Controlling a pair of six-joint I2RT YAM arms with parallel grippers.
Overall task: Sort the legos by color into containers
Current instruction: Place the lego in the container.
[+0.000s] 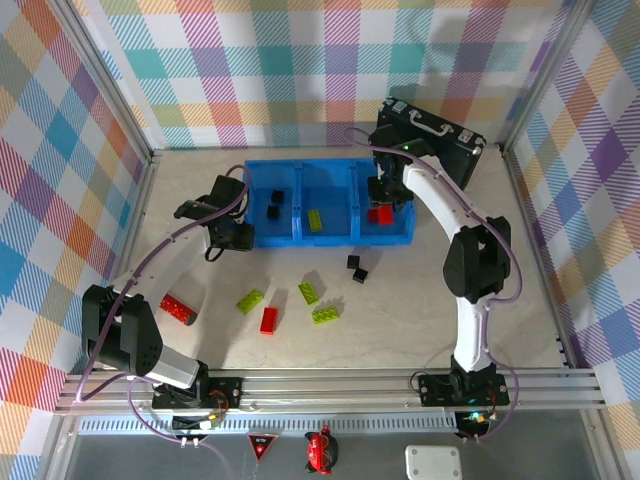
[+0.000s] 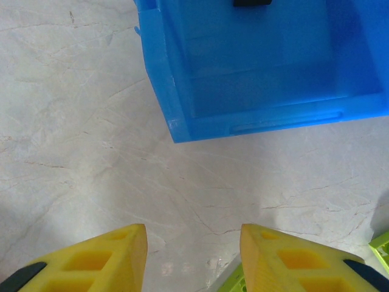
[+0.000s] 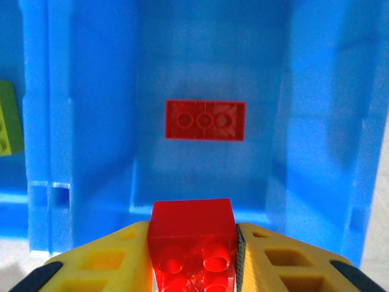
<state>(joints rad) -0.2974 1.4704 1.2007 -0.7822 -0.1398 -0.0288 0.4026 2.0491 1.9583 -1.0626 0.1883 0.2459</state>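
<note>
Your right gripper (image 3: 193, 258) is clamped on a red brick (image 3: 192, 222) and hangs over the right compartment (image 1: 400, 236) of the blue tray (image 1: 300, 166), which sits toward the far edge of the table (image 1: 420, 320). That placement makes sense, since a second red brick (image 3: 205, 120) already lies flat on that compartment's floor, so I judge this to be the drop for red. The middle compartment (image 1: 335, 205) holds a green brick (image 1: 315, 220) and the left compartment (image 1: 262, 190) two black bricks (image 1: 273, 212), so each colour has its own compartment. Your left gripper (image 2: 193, 243) hovers with its fingers apart and nothing between them, over bare table just off the tray's near left corner. It is likely parked out of the way, or ready for the loose bricks (image 1: 268, 319) scattered toward the table's near edge. From above, the right arm (image 1: 440, 205) covers much of the right compartment, but you can separate the held brick from the one below it, though not tell how high it hangs. In the left wrist view a dark shape (image 2: 252, 2) at the top edge and green pieces (image 2: 226, 285) at the bottom and right edges are cut off.
</note>
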